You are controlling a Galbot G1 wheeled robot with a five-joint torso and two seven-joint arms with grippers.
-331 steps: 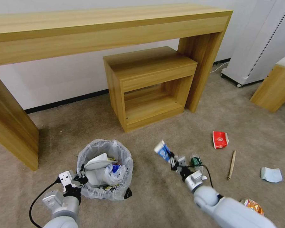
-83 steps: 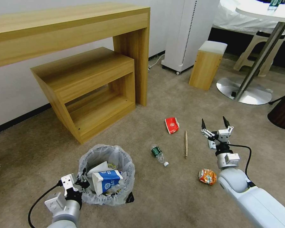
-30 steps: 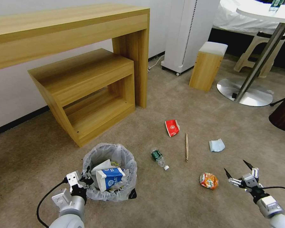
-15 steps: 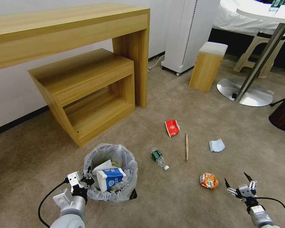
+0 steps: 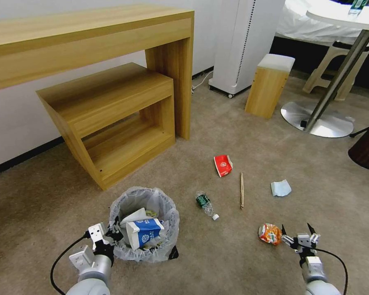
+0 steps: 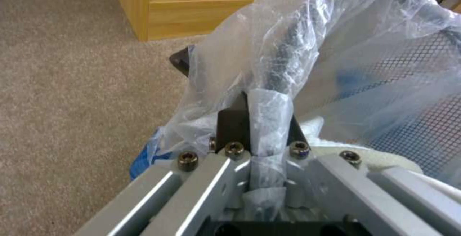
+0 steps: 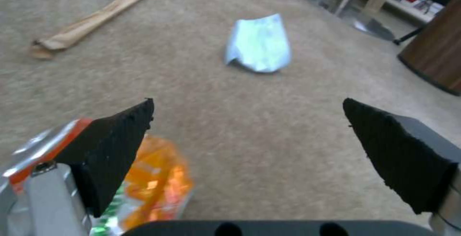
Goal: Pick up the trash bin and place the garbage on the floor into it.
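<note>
The trash bin (image 5: 167, 213), black with a frilled plastic liner, stands on the beige floor (image 5: 217, 262) and holds a blue-white carton (image 5: 145, 231) and a white slipper (image 5: 131, 216). My left gripper (image 5: 110, 235) is shut on the bin's lined rim (image 6: 283, 66), as the left wrist view shows (image 6: 262, 106). On the floor lie garbage items: a red wrapper (image 5: 223, 164), a green-label bottle (image 5: 204, 203), a wooden stick (image 5: 242, 190), a pale blue mask (image 5: 280, 188) and an orange packet (image 5: 269, 233). My right gripper (image 5: 298, 230) hangs open just right of the packet (image 7: 153, 178); its fingertips (image 7: 129, 120) are wide apart.
A wooden desk (image 5: 90, 37) with a low shelf unit (image 5: 110, 110) stands at the back left. A wooden stool (image 5: 269, 84), a white appliance (image 5: 244, 41), a round table's metal base (image 5: 315, 123) and a dark brown cylinder (image 5: 367, 145) stand at the back right.
The carton that my right gripper held is now in the bin. The view has turned right. Over the last second the open right gripper moved left, closer to the orange packet.
</note>
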